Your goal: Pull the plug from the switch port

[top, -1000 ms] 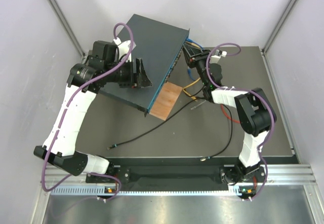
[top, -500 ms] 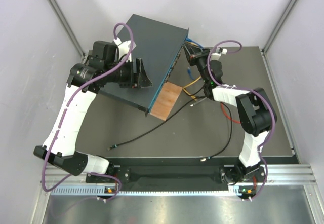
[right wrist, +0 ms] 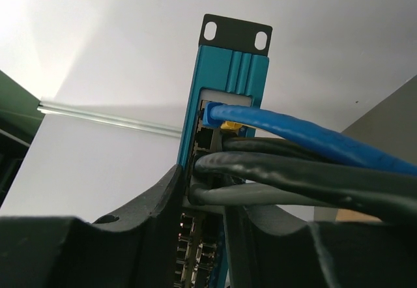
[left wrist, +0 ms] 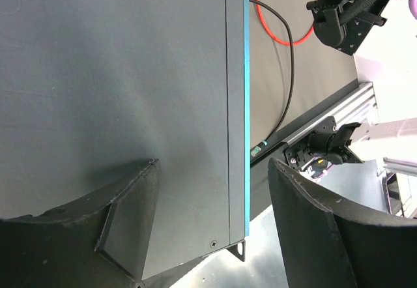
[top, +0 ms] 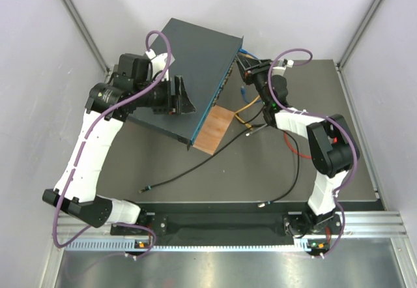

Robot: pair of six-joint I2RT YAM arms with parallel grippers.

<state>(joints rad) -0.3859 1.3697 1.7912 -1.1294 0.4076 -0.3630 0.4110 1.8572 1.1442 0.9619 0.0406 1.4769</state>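
Observation:
The switch (top: 195,60) is a flat dark blue-grey box lying at an angle, with its blue port face (right wrist: 225,73) turned toward the right arm. My left gripper (top: 181,96) rests on the switch's top (left wrist: 117,73), jaws wide apart. One finger (left wrist: 124,203) lies on the lid and the other (left wrist: 313,223) hangs short of the blue edge. My right gripper (top: 246,73) is right at the port face. A dark plug (right wrist: 215,195) sits in its port between the slightly parted fingers of the right gripper (right wrist: 202,187). Above it, a black cable and a blue cable (right wrist: 293,128) are plugged in.
A small brown board (top: 215,128) leans at the switch's near corner. Yellow and blue cables run from the ports at the far end. A loose black cable (top: 189,174) and a red cable (top: 296,148) lie on the dark mat. Grey walls stand close on both sides.
My right wrist has moved a little at the switch's port face, and its purple cable loop has shifted. The left arm and the switch have not moved.

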